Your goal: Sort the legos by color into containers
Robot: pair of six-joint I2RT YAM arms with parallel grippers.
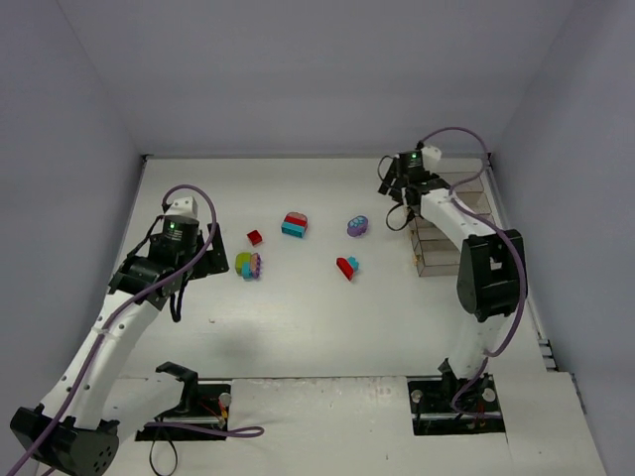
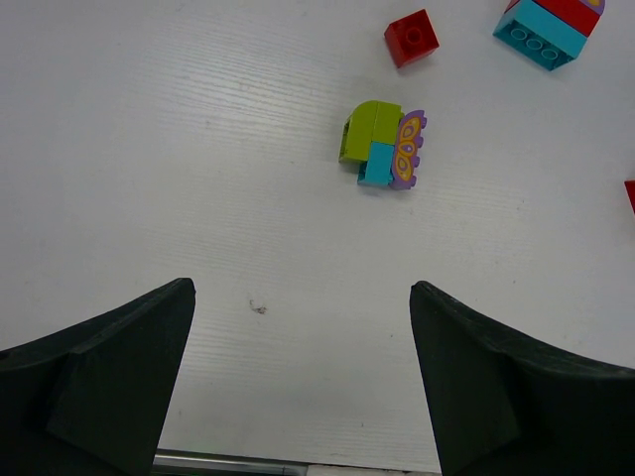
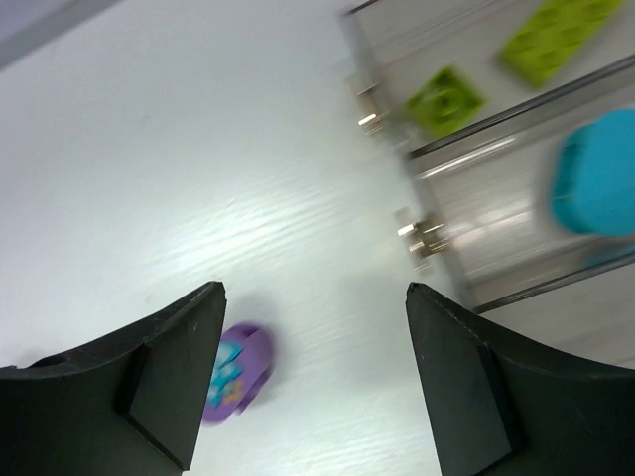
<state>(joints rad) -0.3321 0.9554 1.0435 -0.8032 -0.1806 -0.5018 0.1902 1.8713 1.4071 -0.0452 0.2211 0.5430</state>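
- Showing the right tool [image 3: 313, 293] released, jaws apart and gripping nothing, hanging just beside the containers [image 1: 437, 262] at the right edge of the worktop [image 1: 298, 327].
- Placing the purple brick [image 1: 358, 226] left of that tool, toward the worktop's middle, long axis roughly crosswise, nearer the right arm than the left.
- Showing the left tool [image 2: 300, 288] likewise released and empty, facing the green-teal-purple clump [image 2: 382, 146] lying straight ahead.
- Counting five loose lots of legos: that brick, that clump, one red brick [image 1: 255, 237], one red-and-teal stack [image 1: 295, 224], one red-and-teal pair [image 1: 346, 266].
- Counting, inside the containers, two green pieces [image 3: 444, 99] in one bin and one teal piece [image 3: 595, 183] in the next.
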